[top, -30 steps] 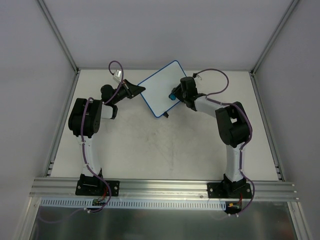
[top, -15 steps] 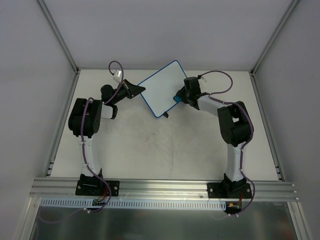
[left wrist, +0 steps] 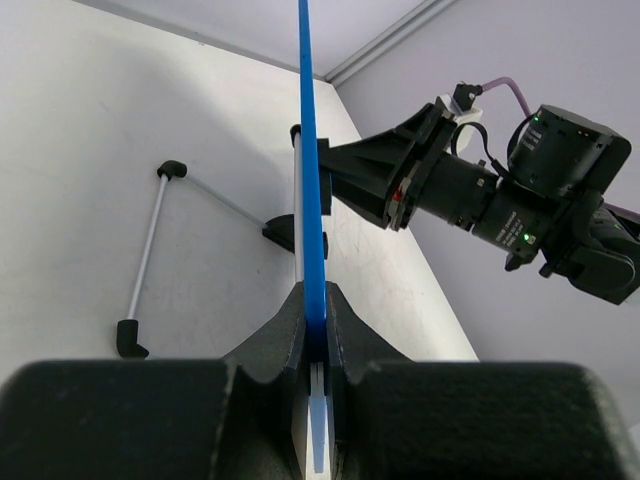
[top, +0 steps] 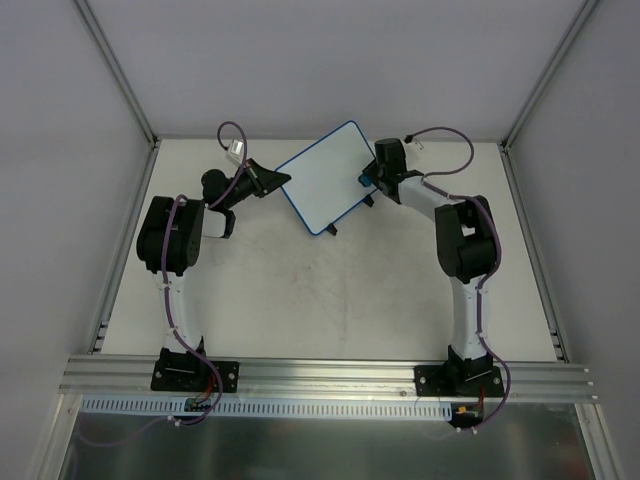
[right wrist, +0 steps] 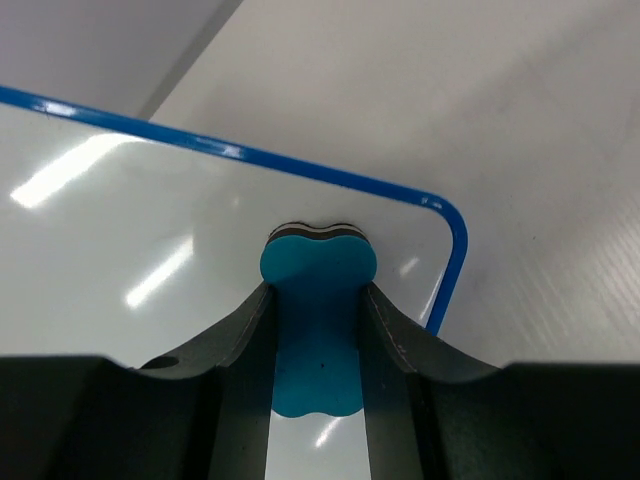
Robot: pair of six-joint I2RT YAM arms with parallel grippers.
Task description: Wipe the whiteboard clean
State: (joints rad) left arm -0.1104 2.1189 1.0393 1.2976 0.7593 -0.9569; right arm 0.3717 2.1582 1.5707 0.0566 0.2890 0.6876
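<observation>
Blue eraser (right wrist: 318, 335) is pinched in the right gripper (right wrist: 318, 295), its felt end apparently on the whiteboard (right wrist: 150, 220) near its 3 o'clock corner. Left gripper (left wrist: 315, 318) clamps the board's 9 o'clock edge, holding it at 12 o'clock on the table (top: 300, 300). Apply even pressure and sweep inward, not off the frame.

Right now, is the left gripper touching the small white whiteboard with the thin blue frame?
Touching. The left wrist view shows the left gripper shut on the whiteboard, whose blue frame edge sits between both fingers with no gap.
</observation>
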